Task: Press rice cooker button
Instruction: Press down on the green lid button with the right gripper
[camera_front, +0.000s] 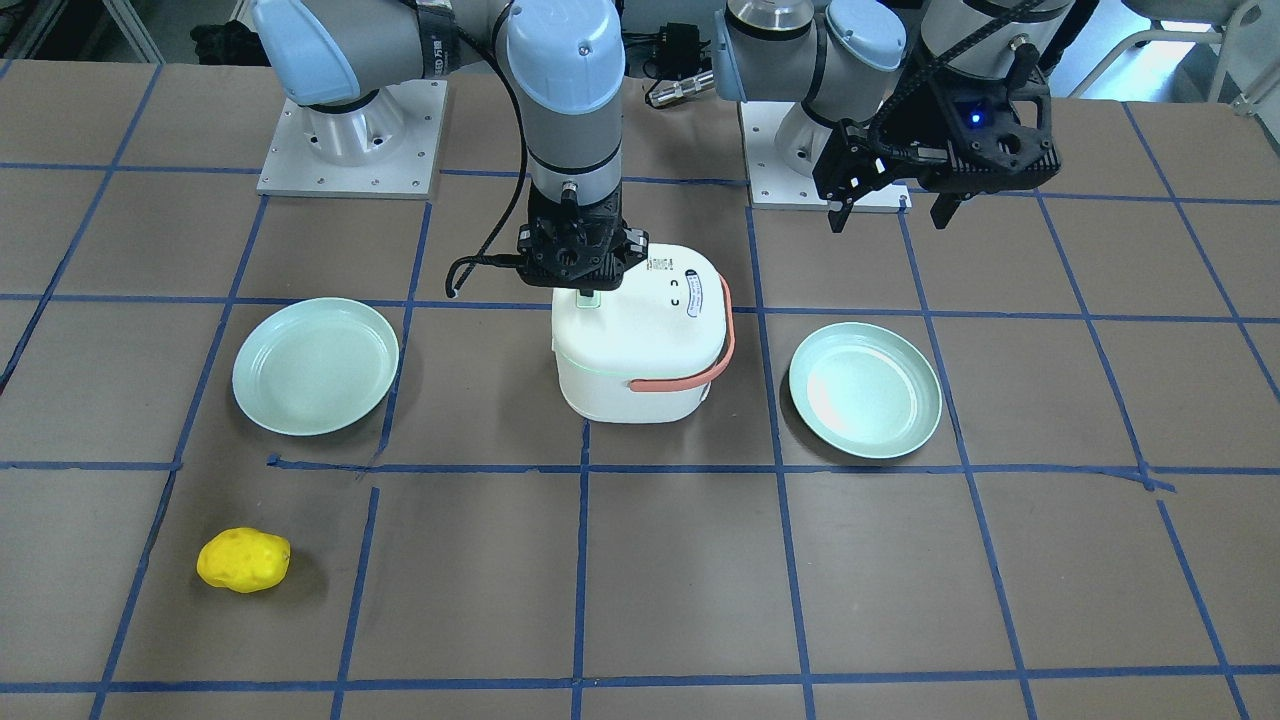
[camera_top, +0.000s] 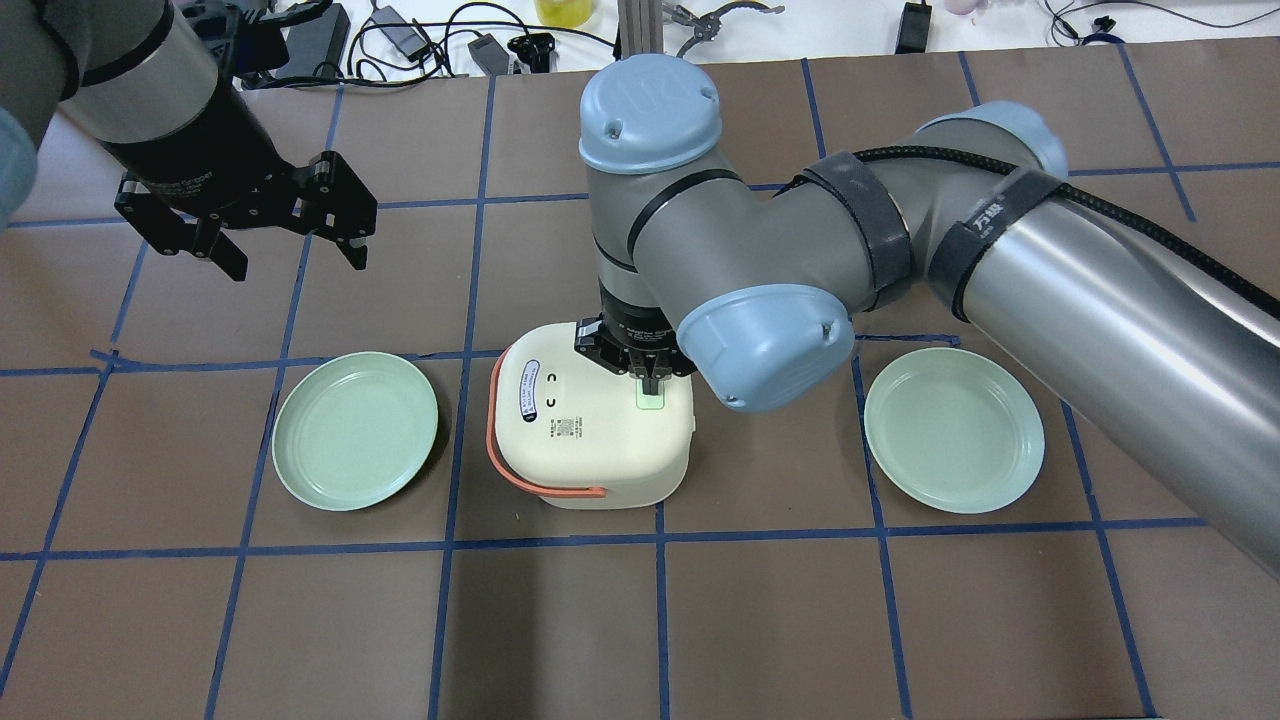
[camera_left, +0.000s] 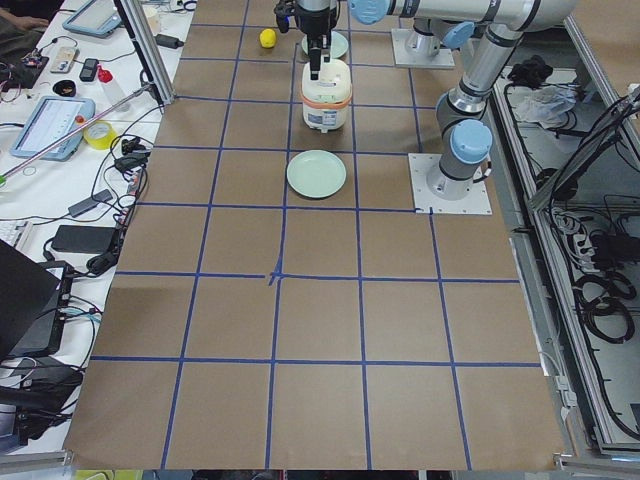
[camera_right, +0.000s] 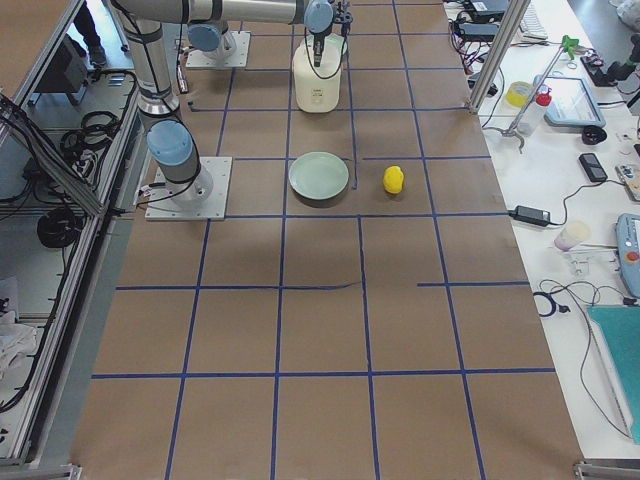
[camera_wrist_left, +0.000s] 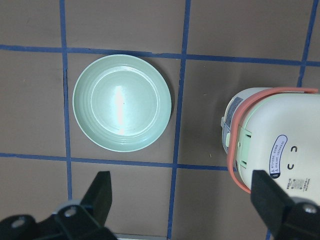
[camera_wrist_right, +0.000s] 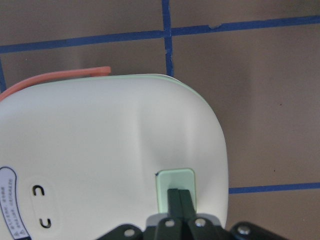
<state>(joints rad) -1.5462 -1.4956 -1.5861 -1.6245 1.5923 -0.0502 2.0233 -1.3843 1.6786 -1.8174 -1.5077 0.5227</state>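
Observation:
The white rice cooker (camera_front: 640, 350) with a salmon handle stands mid-table; it also shows in the overhead view (camera_top: 590, 440). Its button (camera_wrist_right: 170, 179) is a pale mint pad near the lid's edge, glowing green in the overhead view (camera_top: 651, 403). My right gripper (camera_wrist_right: 179, 197) is shut, fingers together and pointing straight down, with the tips on the button (camera_front: 588, 299). My left gripper (camera_front: 890, 212) is open and empty, hovering well above the table off to the cooker's side; in its wrist view the fingers (camera_wrist_left: 102, 192) frame a plate and the cooker (camera_wrist_left: 270, 145).
Two pale green plates (camera_front: 315, 365) (camera_front: 865, 390) flank the cooker. A yellow lumpy object (camera_front: 243, 560) lies towards the operators' side beyond one plate. Both arm bases (camera_front: 350, 140) stand behind the cooker. Cables and tools lie along the table's far edge (camera_top: 450, 40).

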